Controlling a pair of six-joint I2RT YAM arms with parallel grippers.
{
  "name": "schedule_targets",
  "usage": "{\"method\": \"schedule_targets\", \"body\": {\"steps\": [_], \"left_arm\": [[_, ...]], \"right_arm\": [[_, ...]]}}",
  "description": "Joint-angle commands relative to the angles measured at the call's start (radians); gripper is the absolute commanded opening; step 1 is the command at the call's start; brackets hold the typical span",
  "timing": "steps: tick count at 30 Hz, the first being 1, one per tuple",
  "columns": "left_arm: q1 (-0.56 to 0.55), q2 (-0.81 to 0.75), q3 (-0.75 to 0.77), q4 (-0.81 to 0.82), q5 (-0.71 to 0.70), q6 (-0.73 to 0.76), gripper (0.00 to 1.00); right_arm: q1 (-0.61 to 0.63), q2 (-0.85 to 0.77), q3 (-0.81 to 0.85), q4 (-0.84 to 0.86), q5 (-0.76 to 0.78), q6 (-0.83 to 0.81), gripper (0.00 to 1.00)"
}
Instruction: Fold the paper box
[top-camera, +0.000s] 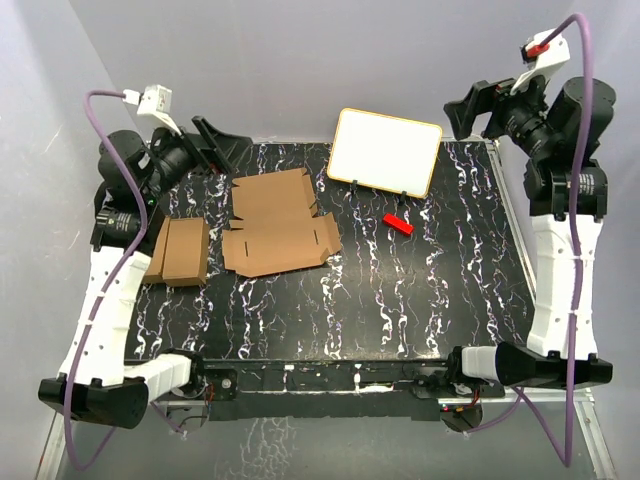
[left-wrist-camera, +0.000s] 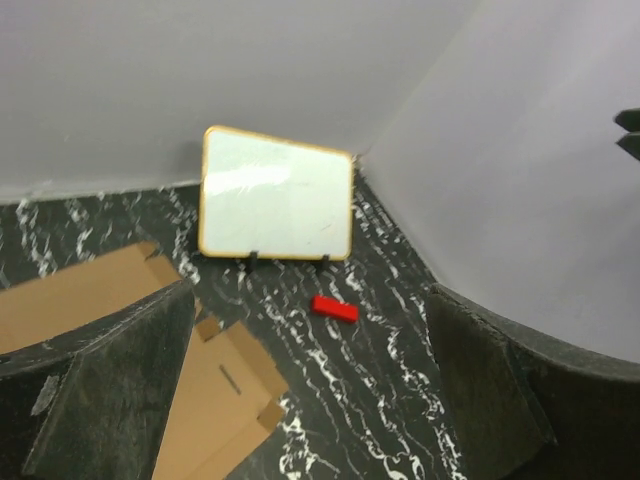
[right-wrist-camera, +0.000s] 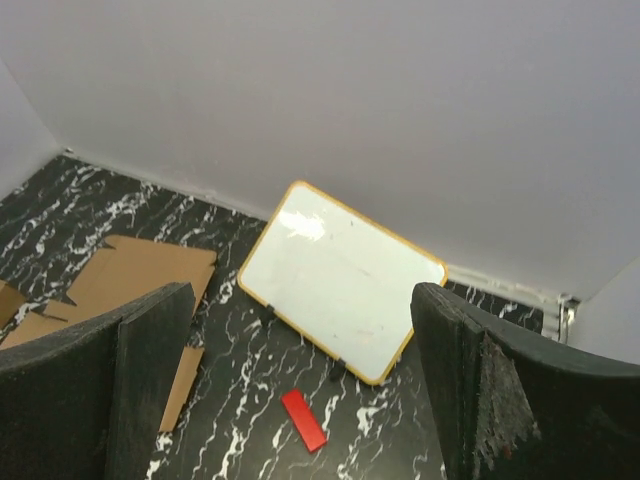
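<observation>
The paper box (top-camera: 280, 222) lies flat as a broad, notched brown cardboard sheet, creases and slots showing and no flap raised. Taking twelve o'clock as the far wall in the overhead view, it sits at about ten o'clock from the middle of the black marbled table (top-camera: 400, 300). Nothing touches it.

Just beside it at eight o'clock lie the twin cartons (top-camera: 180, 252), apart from the sheet. At three o'clock of the sheet, well clear, is a small red block (top-camera: 398, 223). At two o'clock a white board with a yellow rim (top-camera: 385, 152) leans on its stand.

The left gripper (left-wrist-camera: 312, 300) hangs above the table's far left corner, at about eleven o'clock of the sheet. Its fingers (left-wrist-camera: 100, 390) are spread as wide as they go and hold nothing. The right gripper (right-wrist-camera: 302, 295) is raised over the far right corner, well away at two o'clock, also fully spread and empty.

I judge that folding has not begun and that this is the approach stage. The next move probably calls for the nearer left arm to come down onto an outer flap. One finger would need to slip under the thin edge lying against the table to lift it along its crease. The right arm would likely have to cross over and pin the centre panel so the sheet does not slide.
</observation>
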Motion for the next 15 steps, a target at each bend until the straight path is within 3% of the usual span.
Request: {"method": "schedule_targets", "body": {"steps": [1,9,15], "left_arm": [[0.035,-0.060,-0.091,-0.029,-0.057,0.004,0.97],[0.093,-0.153,-0.292,-0.071,-0.050,-0.033,0.97],[0.124,-0.247,-0.441,-0.060,-0.045,-0.051,0.97]], "right_arm": [[0.013,-0.001,-0.051,-0.010,0.095,0.031,0.99],[0.032,-0.079,-0.237,-0.022,0.157,0.053,0.99],[0.038,-0.184,-0.414,0.015,0.066,-0.025,0.99]]}}
